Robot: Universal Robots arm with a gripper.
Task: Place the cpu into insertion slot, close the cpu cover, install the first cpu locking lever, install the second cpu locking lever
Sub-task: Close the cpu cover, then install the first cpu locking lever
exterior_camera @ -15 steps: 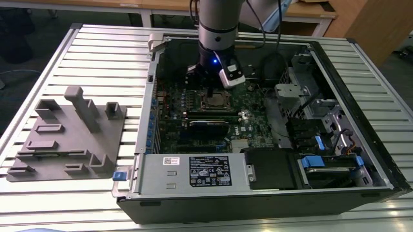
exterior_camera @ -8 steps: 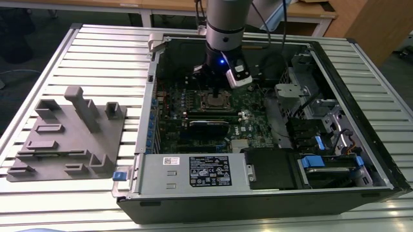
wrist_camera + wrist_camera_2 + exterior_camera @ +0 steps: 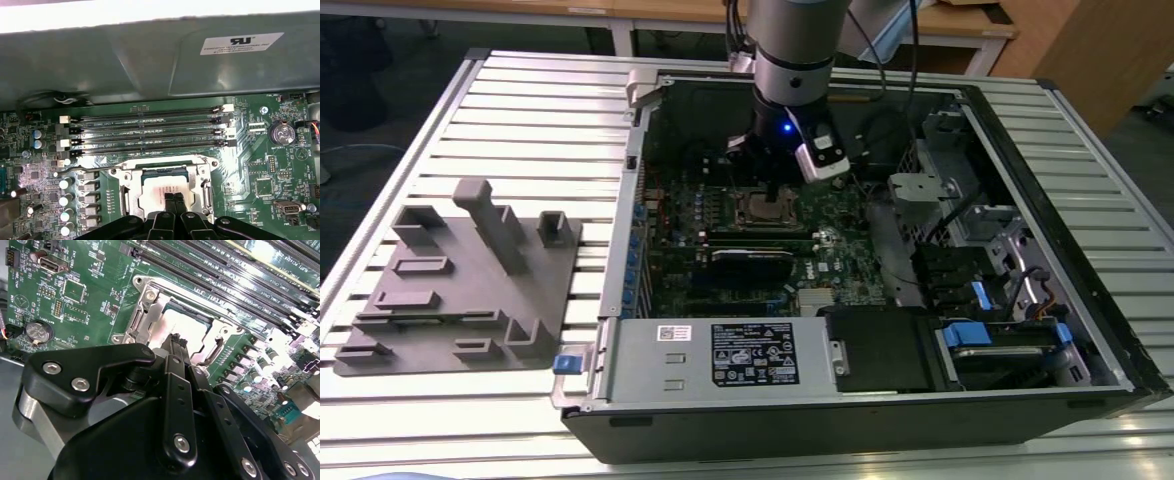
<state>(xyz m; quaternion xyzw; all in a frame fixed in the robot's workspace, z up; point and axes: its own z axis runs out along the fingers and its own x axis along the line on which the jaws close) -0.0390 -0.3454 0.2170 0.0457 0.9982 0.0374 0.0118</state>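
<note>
The cpu (image 3: 152,192) lies in the insertion slot (image 3: 769,211) on the green board, its silvery top (image 3: 182,322) showing through the window of the cpu cover (image 3: 200,180). The silver cover frame (image 3: 150,315) lies flat around the chip. My gripper (image 3: 174,196) is shut, with its two black fingertips side by side just over the chip's near edge and nothing between them. In the second wrist view the gripper (image 3: 175,338) points down at the chip. In the exterior view my gripper (image 3: 767,185) hangs right above the socket. A thin wire lever (image 3: 82,172) runs beside the socket.
The open computer case (image 3: 627,250) lies on a slatted metal table (image 3: 520,90). Long black memory slots (image 3: 145,132) run beside the socket. The power supply box (image 3: 720,360) fills the case's near end. A grey fixture block (image 3: 467,280) sits at the exterior view's left.
</note>
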